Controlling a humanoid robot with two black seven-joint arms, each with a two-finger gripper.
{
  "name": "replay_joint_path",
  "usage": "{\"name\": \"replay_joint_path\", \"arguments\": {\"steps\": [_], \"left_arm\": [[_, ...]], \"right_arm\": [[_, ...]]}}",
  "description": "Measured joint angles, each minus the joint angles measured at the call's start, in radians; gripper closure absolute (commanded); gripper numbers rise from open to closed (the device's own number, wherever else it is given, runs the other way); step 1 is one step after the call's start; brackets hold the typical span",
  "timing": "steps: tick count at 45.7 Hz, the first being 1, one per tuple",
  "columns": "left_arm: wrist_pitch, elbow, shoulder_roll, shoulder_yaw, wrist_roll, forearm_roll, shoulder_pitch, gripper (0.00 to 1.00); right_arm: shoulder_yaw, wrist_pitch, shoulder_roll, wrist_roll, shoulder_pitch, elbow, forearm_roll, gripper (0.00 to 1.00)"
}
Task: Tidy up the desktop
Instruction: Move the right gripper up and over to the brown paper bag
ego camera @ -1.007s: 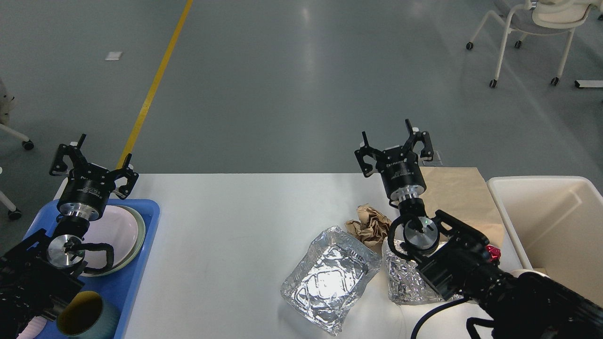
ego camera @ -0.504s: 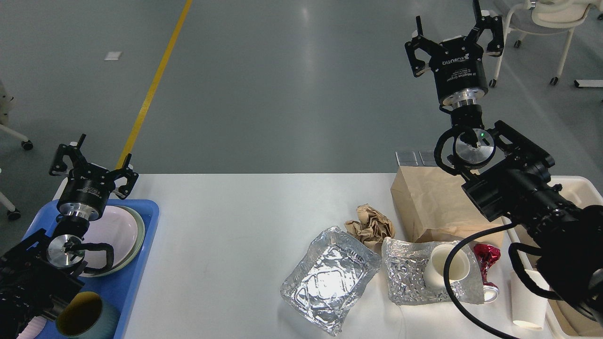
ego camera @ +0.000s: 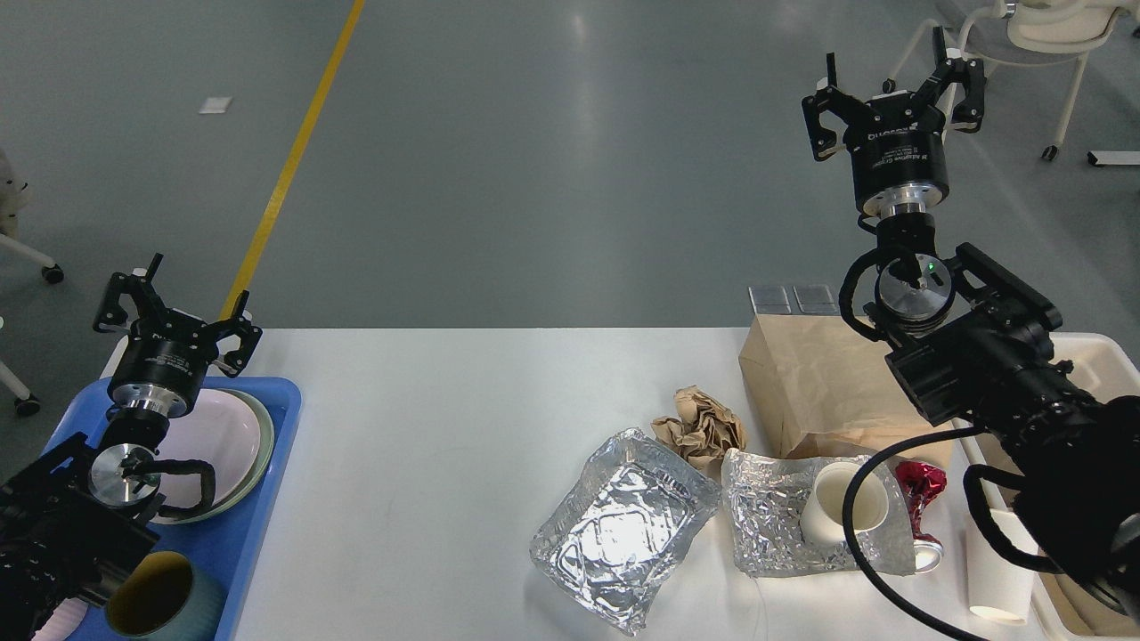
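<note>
The white desktop (ego camera: 445, 418) fills the lower view. On its right lie a crumpled foil tray (ego camera: 623, 525), a second foil piece (ego camera: 770, 525) with a white paper cup (ego camera: 842, 503) on it, a crumpled brown paper ball (ego camera: 699, 427), a brown paper bag (ego camera: 824, 387), a red foil wrapper (ego camera: 922, 490) and another white paper cup (ego camera: 997, 570). My right gripper (ego camera: 895, 76) is open and empty, raised high above the bag. My left gripper (ego camera: 174, 298) is open and empty above the blue tray (ego camera: 258, 499).
The blue tray at the left holds stacked plates (ego camera: 223, 445) and a green cup (ego camera: 165, 596). A cream bin (ego camera: 1091, 365) stands at the right edge, partly behind my right arm. A chair (ego camera: 1015, 44) stands on the floor beyond.
My right arm rose from low over the foil and paper ball to high above the bag, then shifted a little right and down. The cups and wrapper came into sight. The left arm stayed still.
</note>
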Motion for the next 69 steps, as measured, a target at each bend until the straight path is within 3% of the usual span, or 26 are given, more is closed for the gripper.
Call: {"name": "replay_joint_path", "arguments": {"steps": [8, 11, 14, 19, 23, 30, 34, 39, 46, 49, 60, 69], "left_arm": [[0.0, 0.0, 0.0, 0.0, -0.001, 0.0, 0.0, 0.0], [0.0, 0.0, 0.0, 0.0, -0.001, 0.0, 0.0, 0.0], [0.0, 0.0, 0.0, 0.0, -0.001, 0.0, 0.0, 0.0], [0.0, 0.0, 0.0, 0.0, -0.001, 0.0, 0.0, 0.0], [0.0, 0.0, 0.0, 0.0, -0.001, 0.0, 0.0, 0.0], [0.0, 0.0, 0.0, 0.0, -0.001, 0.0, 0.0, 0.0], [0.0, 0.0, 0.0, 0.0, -0.001, 0.0, 0.0, 0.0], [0.0, 0.0, 0.0, 0.0, -0.001, 0.0, 0.0, 0.0], [0.0, 0.0, 0.0, 0.0, -0.001, 0.0, 0.0, 0.0], [0.0, 0.0, 0.0, 0.0, -0.001, 0.0, 0.0, 0.0], [0.0, 0.0, 0.0, 0.0, -0.001, 0.0, 0.0, 0.0], [0.0, 0.0, 0.0, 0.0, -0.001, 0.0, 0.0, 0.0]], "right_arm": [[-0.014, -0.005, 0.0, -0.023, -0.001, -0.004, -0.012, 0.0], [-0.077, -0.014, -0.005, -0.086, 0.02, 0.002, -0.038, 0.0], [-0.215, -0.038, -0.02, -0.189, 0.087, 0.002, -0.097, 0.0], [-0.58, -0.064, -0.076, -0.342, 0.3, 0.006, -0.256, 0.0], [-0.937, -0.061, -0.062, -0.391, 0.493, 0.053, -0.448, 0.02], [-1.56, -0.066, 0.001, -0.436, 0.823, 0.291, -0.6, 0.01], [-1.763, 0.02, 0.021, -0.45, 0.99, 0.497, -0.601, 0.0], [-1.89, 0.154, 0.017, -0.454, 1.173, 0.814, -0.554, 0.0], [-1.994, 0.18, -0.031, -0.458, 1.327, 1.217, -0.415, 0.0], [-2.019, 0.192, -0.058, -0.459, 1.375, 1.313, -0.32, 0.0], [-2.058, 0.234, -0.147, -0.463, 1.411, 1.383, -0.209, 0.0], [-2.122, 0.004, -0.156, -0.469, 1.278, 1.35, -0.395, 0.0]]}}
